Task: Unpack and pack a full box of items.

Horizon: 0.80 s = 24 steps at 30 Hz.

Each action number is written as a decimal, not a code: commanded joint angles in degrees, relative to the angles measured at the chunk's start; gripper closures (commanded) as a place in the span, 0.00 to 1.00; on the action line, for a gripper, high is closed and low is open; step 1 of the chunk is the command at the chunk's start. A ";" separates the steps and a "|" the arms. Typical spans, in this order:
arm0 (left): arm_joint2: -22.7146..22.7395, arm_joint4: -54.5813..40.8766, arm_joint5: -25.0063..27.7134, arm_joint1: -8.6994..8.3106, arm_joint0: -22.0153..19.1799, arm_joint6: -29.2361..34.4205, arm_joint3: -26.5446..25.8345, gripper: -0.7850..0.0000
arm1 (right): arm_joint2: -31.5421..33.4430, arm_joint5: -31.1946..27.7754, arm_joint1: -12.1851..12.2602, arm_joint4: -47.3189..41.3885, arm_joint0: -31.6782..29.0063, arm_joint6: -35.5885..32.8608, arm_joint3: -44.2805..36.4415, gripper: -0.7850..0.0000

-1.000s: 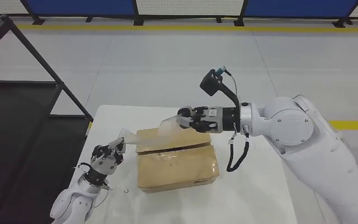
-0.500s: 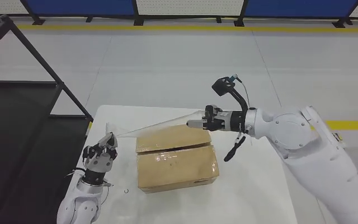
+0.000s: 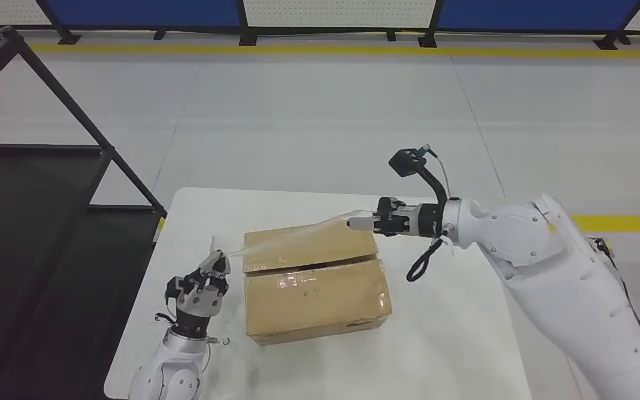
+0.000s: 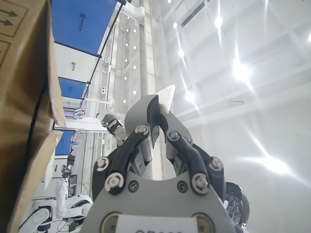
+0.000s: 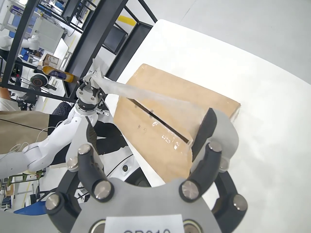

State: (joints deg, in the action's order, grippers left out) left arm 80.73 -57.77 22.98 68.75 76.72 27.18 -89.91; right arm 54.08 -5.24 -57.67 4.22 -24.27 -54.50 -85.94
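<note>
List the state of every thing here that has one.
Box: flaps shut, slit between them.
Tape: lifted off the box, stretched between both end effectors.
Left end effector: shut on tape.
Right end effector: open, tape end at one pad.

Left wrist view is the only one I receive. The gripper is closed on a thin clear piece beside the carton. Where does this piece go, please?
Observer: It is one end of a long clear strip that runs above the top of the box to the right gripper.
Operator: Does the right gripper clamp the other end?
Observer: It seems not. In the right wrist view its jaws stand apart, and the strip's end lies against one finger pad.
</note>
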 commanded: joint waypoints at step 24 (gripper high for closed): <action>-2.53 2.80 3.29 1.49 2.55 -4.69 -0.20 1.00 | 3.95 -2.80 -0.40 -8.81 -3.80 6.89 3.73 0.00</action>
State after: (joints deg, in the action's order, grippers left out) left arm 78.20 -54.96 26.28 70.24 79.27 22.49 -90.11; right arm 58.04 -8.12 -58.07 -4.79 -27.90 -47.92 -82.18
